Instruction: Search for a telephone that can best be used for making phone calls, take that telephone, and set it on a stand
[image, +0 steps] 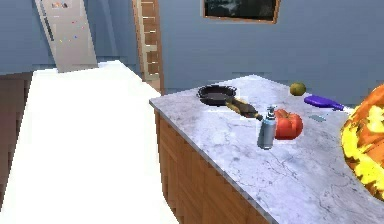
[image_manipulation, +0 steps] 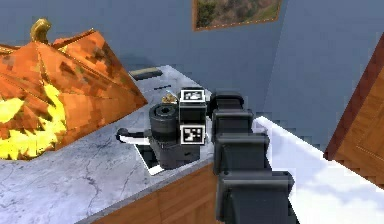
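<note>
- Arm side view: gripper (image_manipulation: 128, 135) down at the marble counter (image_manipulation: 70, 172), right by a flat white-edged slab (image_manipulation: 150, 160), maybe the telephone.
- Can't tell finger spread, or whether holding anything.
- Looks like the take step.
- Next up: lift clear, then hunt for a stand.
</note>
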